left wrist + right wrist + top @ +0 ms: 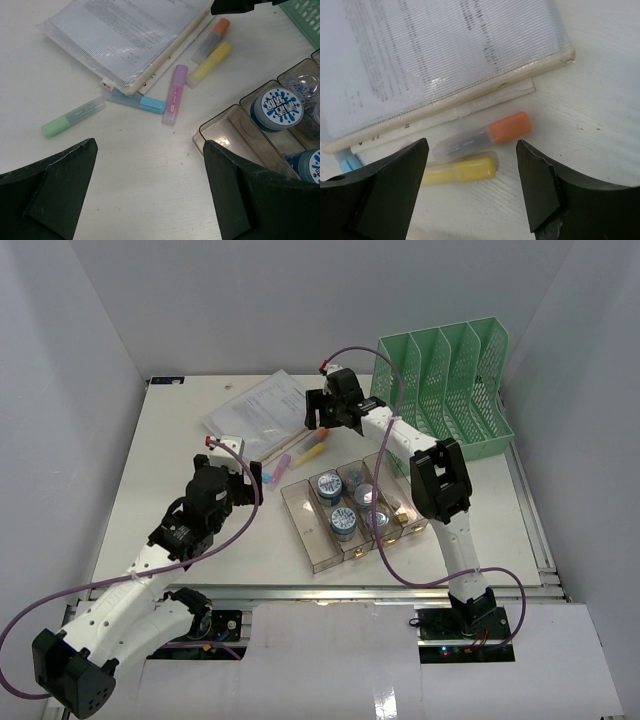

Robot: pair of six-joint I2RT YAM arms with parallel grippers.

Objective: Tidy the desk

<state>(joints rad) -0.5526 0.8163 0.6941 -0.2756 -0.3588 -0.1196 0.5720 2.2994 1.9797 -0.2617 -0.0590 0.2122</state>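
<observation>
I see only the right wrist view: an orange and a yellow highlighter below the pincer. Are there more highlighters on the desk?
Observer: Yes, three more. The left wrist view shows a purple highlighter, a blue highlighter and a green highlighter.
Operator: Is the left pincer holding anything?
Observer: No. The left pincer is open and empty, over the desk beside the clear tray.

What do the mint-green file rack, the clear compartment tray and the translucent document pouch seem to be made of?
Mint-green file rack: mesh, metal or plastic, matte; walls are an open lattice. Clear compartment tray: rigid glossy plastic; the desk shows through its walls. Translucent document pouch: probably grid-reinforced vinyl; printed text shows through, cream trim at the edge.
</observation>
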